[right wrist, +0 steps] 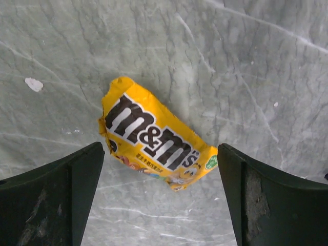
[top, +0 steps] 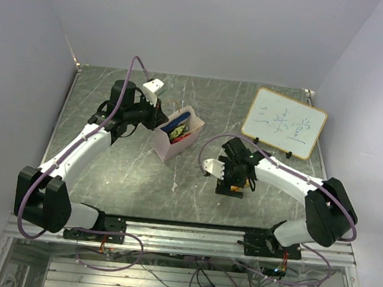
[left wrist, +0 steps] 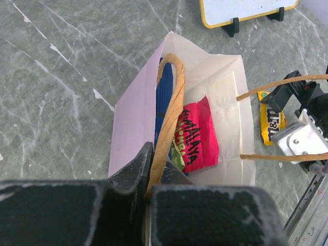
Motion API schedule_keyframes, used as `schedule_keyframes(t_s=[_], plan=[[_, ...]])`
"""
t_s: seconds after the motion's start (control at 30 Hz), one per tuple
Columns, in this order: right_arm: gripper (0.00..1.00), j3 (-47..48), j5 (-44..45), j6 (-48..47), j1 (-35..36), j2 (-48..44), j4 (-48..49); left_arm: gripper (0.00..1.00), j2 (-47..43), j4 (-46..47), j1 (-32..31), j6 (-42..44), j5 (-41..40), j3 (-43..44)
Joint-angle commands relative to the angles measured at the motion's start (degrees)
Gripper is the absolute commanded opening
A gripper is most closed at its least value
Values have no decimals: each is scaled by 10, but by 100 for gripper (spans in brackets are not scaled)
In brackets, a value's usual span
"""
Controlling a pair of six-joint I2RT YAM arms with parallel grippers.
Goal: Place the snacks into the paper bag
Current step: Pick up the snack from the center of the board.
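Left tool (left wrist: 152,171) pinched handle (left wrist: 171,102) of paper bag (left wrist: 134,118). Pink-red packet (left wrist: 200,136) lay inside. Right tool (right wrist: 160,156) spread wide above yellow M&M's packet (right wrist: 154,136) flat on bench (right wrist: 246,61).

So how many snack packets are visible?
4. Yellow M&M's packet lies on the table beside the paper bag; dark blue packet, pink-red packet and light green packet sit inside it. More may be hidden deeper.

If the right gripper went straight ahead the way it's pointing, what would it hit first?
Probably the yellow M&M's packet, lying on the table between the open right gripper's fingers; the gap is unclear.
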Motion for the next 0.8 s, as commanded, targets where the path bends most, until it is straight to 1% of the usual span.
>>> schedule_keyframes(t_s=[0.0, 0.1, 0.23, 0.47, 0.63, 0.77], plan=[[93, 3, 26, -6, 24, 18, 34, 7, -11, 30, 5, 5, 0, 2], [91, 7, 39, -7, 36, 40, 41, 7, -9, 30, 6, 3, 2, 3], [86, 21, 40, -12, 40, 68, 33, 7, -10, 32, 8, 3, 4, 2], [73, 30, 26, -9, 40, 92, 18, 7, -14, 33, 8, 5, 2, -2], [58, 37, -7, 10, 41, 86, 14, 7, -12, 34, 9, 4, 3, -2], [51, 41, -24, 22, 39, 77, 13, 7, -13, 33, 9, 6, 2, -2]])
